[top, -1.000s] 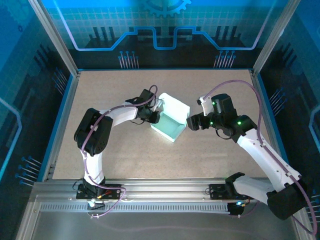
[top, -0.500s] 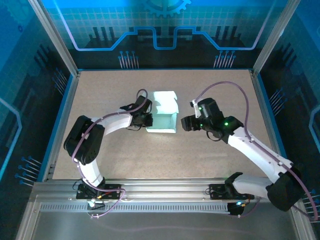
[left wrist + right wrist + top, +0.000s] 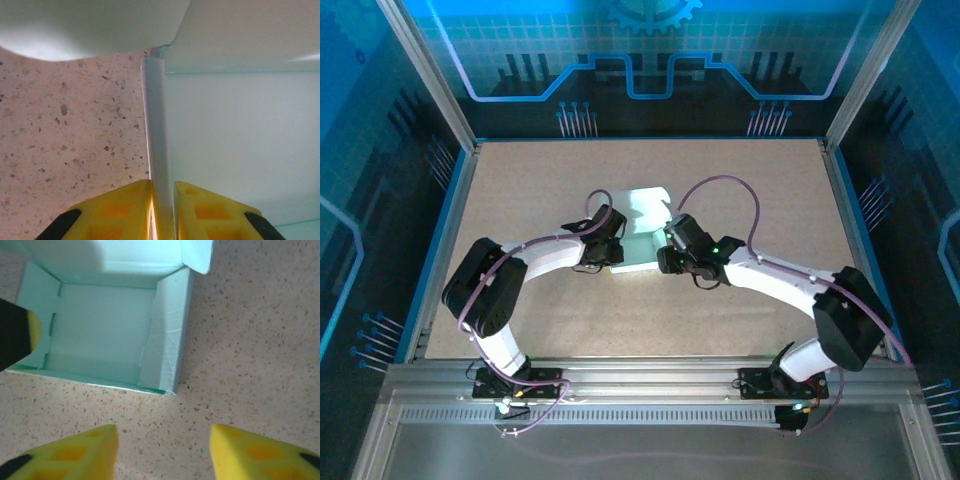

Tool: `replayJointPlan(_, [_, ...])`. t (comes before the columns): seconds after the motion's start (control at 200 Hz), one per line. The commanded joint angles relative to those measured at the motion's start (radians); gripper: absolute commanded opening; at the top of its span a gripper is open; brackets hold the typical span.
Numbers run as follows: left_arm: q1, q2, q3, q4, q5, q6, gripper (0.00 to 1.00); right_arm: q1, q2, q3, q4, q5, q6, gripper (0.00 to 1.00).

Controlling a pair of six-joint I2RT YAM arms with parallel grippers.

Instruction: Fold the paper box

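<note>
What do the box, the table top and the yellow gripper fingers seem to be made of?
The paper box: thin matte mint card, probably; one wall shows creases. The table: speckled beige, stone-like laminate perhaps. The right gripper fingers: matte yellow, plastic or rubber, unclear.

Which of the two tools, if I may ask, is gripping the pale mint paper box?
The left tool: its yellow fingers pinch a paper box wall; the right tool stands open beside it.

Speckled beige surface (image 3: pixel 520 190), evenly lit, with a blue rim (image 3: pixel 445 250). Aluminium posts (image 3: pixel 427 75) stand at 10 and 2 o'clock. Blue back panel (image 3: pixel 640 50) with circuit graphics at 12 o'clock. Metal rail (image 3: pixel 650 380) at 6 o'clock.
</note>
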Motion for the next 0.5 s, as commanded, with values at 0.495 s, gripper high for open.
replayJointPlan(0.495, [-0.005, -0.026, -0.003, -0.012, 0.002, 0.006, 0.19, -0.055, 0.241, 0.144, 0.084, -0.049, -0.02, 0.13])
